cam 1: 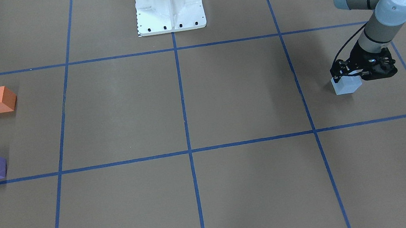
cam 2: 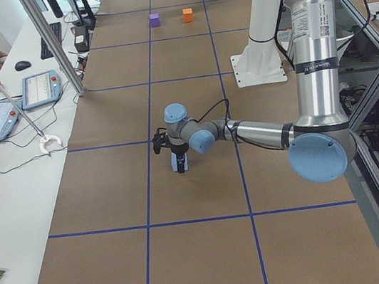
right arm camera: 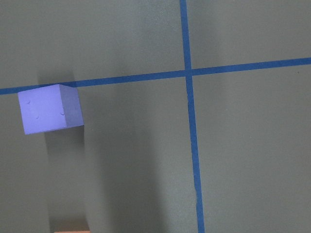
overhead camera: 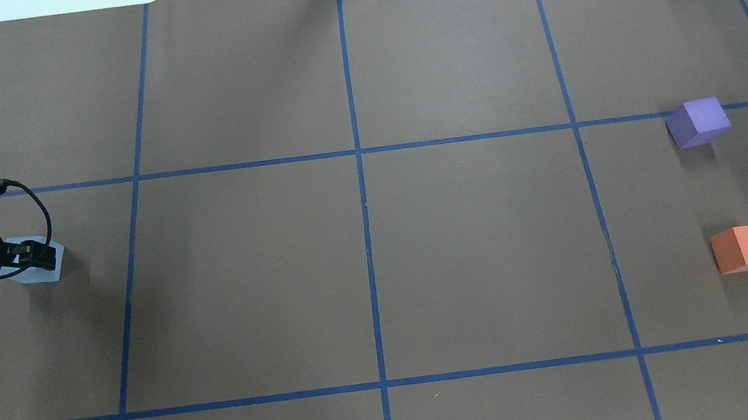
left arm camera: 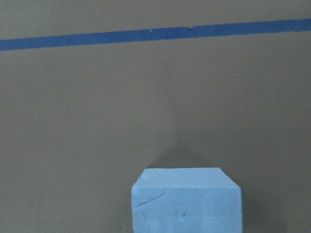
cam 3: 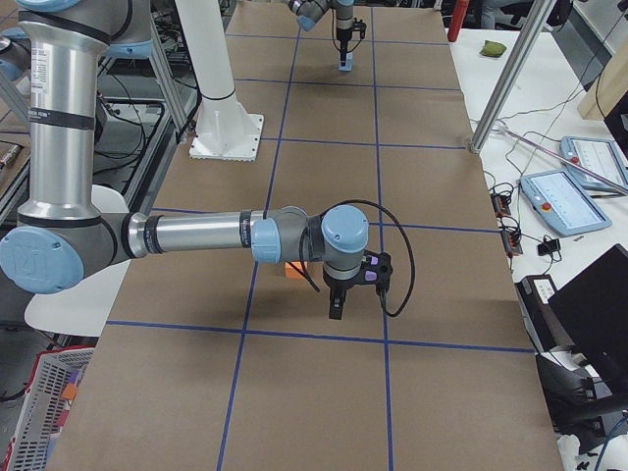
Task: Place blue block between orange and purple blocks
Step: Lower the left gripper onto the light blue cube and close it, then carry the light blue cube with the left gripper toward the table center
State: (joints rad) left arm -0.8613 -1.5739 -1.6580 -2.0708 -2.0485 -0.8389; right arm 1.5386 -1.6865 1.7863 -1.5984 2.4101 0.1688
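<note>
The light blue block (cam 1: 346, 86) stands on the brown table near the robot's left end; it also shows in the overhead view (overhead camera: 39, 269) and low in the left wrist view (left arm camera: 185, 201). My left gripper (cam 1: 347, 76) points down over it with its fingers wide open. The orange block (overhead camera: 746, 248) and the purple block (overhead camera: 697, 122) stand apart at the table's other end, with a gap between them. My right gripper (cam 3: 337, 310) hangs above that end and shows only in the exterior right view, so I cannot tell whether it is open or closed. The right wrist view shows the purple block (right arm camera: 48, 109).
The white robot pedestal (cam 1: 169, 6) stands at the middle of the robot's side. Blue tape lines (overhead camera: 367, 239) divide the table into squares. A side table with tablets (cam 2: 40, 86) and an operator runs along the far edge.
</note>
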